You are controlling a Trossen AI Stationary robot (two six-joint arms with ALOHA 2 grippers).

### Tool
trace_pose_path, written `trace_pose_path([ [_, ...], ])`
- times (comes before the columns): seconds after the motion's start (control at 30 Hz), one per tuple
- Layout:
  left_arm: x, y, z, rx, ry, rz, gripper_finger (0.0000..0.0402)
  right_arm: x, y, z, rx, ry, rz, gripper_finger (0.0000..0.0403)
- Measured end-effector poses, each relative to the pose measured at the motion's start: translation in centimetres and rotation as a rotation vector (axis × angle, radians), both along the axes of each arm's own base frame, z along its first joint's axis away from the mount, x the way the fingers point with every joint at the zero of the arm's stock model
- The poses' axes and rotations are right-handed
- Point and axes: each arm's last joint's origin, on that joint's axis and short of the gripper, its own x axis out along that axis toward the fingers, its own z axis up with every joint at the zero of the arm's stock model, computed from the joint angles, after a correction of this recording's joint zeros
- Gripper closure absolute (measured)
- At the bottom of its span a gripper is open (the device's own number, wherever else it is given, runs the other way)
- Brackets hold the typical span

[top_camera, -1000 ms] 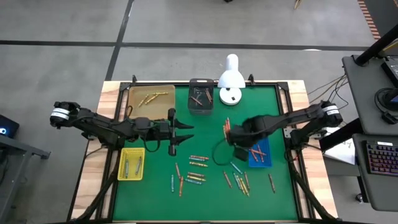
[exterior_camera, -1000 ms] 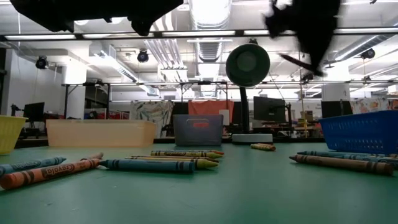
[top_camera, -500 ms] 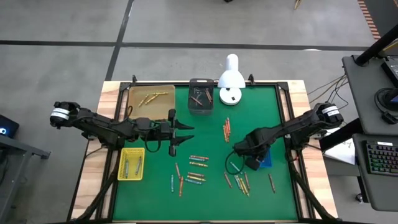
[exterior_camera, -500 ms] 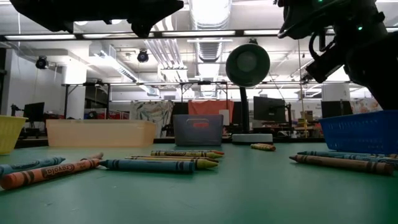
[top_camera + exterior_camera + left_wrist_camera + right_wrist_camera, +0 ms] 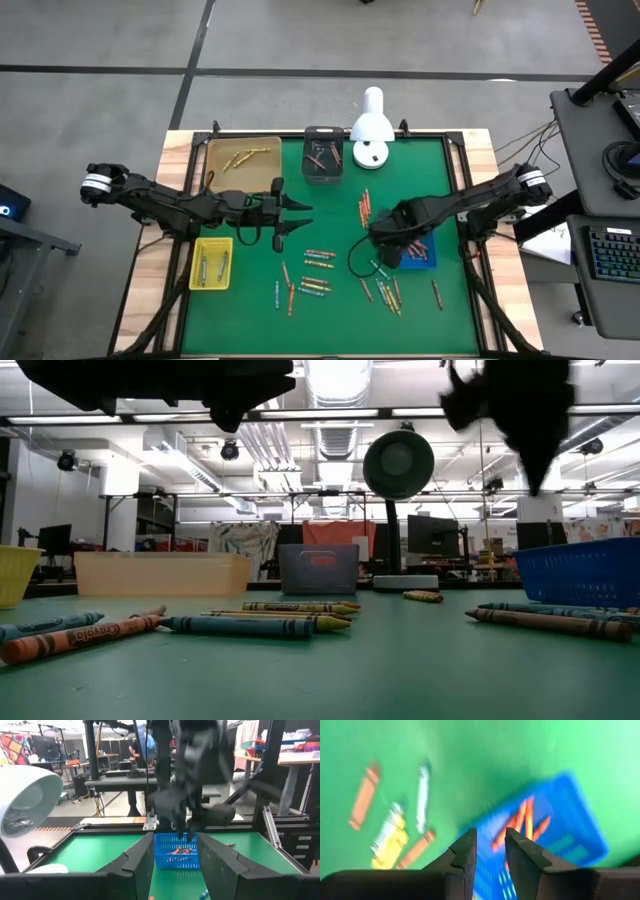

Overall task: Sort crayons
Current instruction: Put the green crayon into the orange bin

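The right gripper (image 5: pixel 385 240) is seen above the green table (image 5: pixel 340 200), at the inner edge of the blue tray (image 5: pixel 422 253). In the right wrist view its two dark fingers (image 5: pixel 465 855) stand a little apart, with only a narrow gap, and nothing is seen between them; the gripper is released and empty. Under these fingers the blue tray (image 5: pixel 540 835) is shown with some orange crayons (image 5: pixel 522 822) lying inside it. Beside the tray, on the green mat, more loose crayons (image 5: pixel 395 827) are seen: orange, yellow and one pale.

The left gripper (image 5: pixel 290 215) is held over the left half of the table, pointed toward the middle. Its fingers (image 5: pixel 135 865) are parted partway and nothing is gripped by them.

Many crayons (image 5: pixel 315 272) are scattered on the near half of the table, between the yellow tray (image 5: pixel 211 262) and the blue tray. A few crayons are laid in the yellow tray, some in the tan tray (image 5: pixel 243 160) at the far left, and some in the dark tray (image 5: pixel 323 155) at the far middle. A white lamp (image 5: pixel 371 128) stands just beside the dark tray. In the low view, crayons (image 5: pixel 250 624) are seen lying flat in front.
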Motion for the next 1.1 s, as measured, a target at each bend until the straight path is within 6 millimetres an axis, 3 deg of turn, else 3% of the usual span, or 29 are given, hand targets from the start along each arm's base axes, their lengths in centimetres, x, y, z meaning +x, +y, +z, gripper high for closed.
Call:
trace_pose_path([
  [0.17,0.0,0.1,0.0,0.005,0.001,0.024,0.0271,2.1,-1.2,2.9,-0.159,-0.197,-0.062,0.0325],
  [0.37,-1.0,0.7,1.0,-0.004,-0.006,0.193,0.0271,4.1,-3.4,3.3,-0.167,-0.364,-0.115,0.0342],
  [0.7,-3.6,1.0,2.8,0.019,0.022,0.208,0.0271,6.5,-6.2,-0.4,-0.188,-0.262,-0.165,0.0349],
  [1.1,-4.0,1.1,2.9,0.033,0.035,0.209,0.0271,8.9,-7.9,-5.6,-0.185,-0.097,-0.170,0.0349],
])
